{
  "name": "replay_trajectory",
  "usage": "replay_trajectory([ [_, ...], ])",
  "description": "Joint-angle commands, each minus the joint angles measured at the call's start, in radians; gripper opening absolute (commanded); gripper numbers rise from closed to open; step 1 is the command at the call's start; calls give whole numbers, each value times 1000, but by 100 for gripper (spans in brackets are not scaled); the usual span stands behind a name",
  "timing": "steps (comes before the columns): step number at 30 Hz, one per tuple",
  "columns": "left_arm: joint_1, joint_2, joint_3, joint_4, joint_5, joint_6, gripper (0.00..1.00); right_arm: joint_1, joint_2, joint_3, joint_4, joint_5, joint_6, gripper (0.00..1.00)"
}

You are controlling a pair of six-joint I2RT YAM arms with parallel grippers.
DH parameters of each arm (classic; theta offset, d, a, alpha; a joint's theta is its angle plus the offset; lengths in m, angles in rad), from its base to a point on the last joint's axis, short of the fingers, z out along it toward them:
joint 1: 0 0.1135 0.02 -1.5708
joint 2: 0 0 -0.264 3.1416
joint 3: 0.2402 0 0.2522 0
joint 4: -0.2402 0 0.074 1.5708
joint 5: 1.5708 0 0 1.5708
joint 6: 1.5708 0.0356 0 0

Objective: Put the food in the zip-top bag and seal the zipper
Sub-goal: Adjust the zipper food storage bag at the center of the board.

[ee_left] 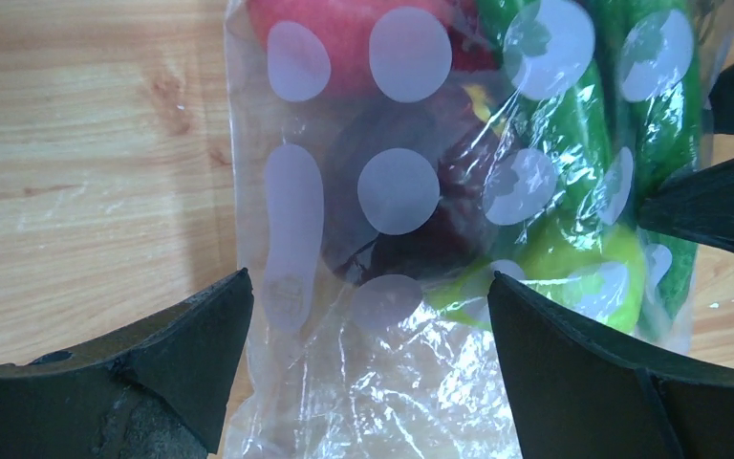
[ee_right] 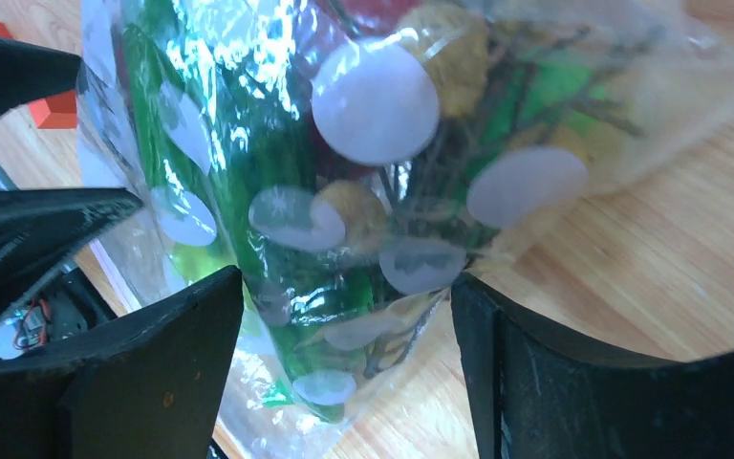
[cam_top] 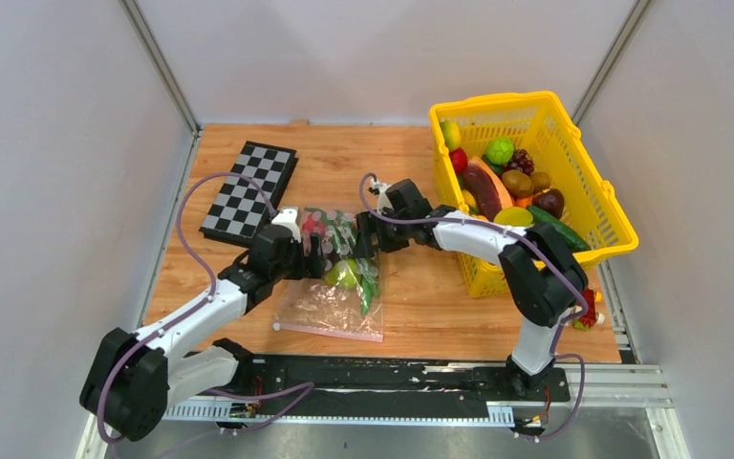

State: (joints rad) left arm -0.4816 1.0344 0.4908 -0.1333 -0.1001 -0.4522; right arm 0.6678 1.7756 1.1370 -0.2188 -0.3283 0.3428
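The zip-top bag (cam_top: 330, 304), clear with white dots, lies on the wooden table, its pinkish zipper (cam_top: 330, 331) along the near edge. The food sits in its far half: a red apple (ee_left: 344, 38), a dark purple fruit (ee_left: 430, 229), a green pear (ee_left: 573, 273) and long green cucumber pieces (ee_left: 578, 124) (ee_right: 248, 153). My left gripper (cam_top: 311, 253) (ee_left: 368, 287) is open astride the bag from the left. My right gripper (cam_top: 368, 234) (ee_right: 344, 277) is open astride the bag's far right corner. Neither pinches the plastic.
A yellow mesh basket (cam_top: 535, 107) holding more toy fruit stands at the back right. A chessboard (cam_top: 248, 189) lies at the back left. Small orange-red blocks (ee_right: 57, 110) lie near the bag. A few toys (cam_top: 588, 311) sit by the right arm's base.
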Motion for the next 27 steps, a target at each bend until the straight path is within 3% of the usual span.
replay_trajectory([
  [1, 6, 43, 2, 66, 58, -20, 97, 4, 62, 80, 78, -138, 37, 77],
  [6, 6, -7, -72, 210, 210, -58, 89, 15, 57, 70, 47, -268, -110, 63],
  [8, 6, -10, -91, 263, 291, -82, 83, 16, 35, 59, 29, -274, -156, 52],
  [10, 4, -14, -105, 304, 354, -111, 79, 15, 5, 55, 3, -244, -189, 42],
  [16, -54, -101, -88, 254, 400, -102, 78, 15, -106, 42, -79, -55, -278, 37],
  [18, -61, -136, -64, 168, 351, -74, 81, 16, -158, 10, -90, -5, -300, 40],
  [22, -61, -203, -35, -15, 165, -58, 93, 15, -269, -58, -85, 26, -330, 63],
  [27, -61, -256, 6, -126, -34, -91, 99, 14, -302, -64, -70, 45, -311, 72],
])
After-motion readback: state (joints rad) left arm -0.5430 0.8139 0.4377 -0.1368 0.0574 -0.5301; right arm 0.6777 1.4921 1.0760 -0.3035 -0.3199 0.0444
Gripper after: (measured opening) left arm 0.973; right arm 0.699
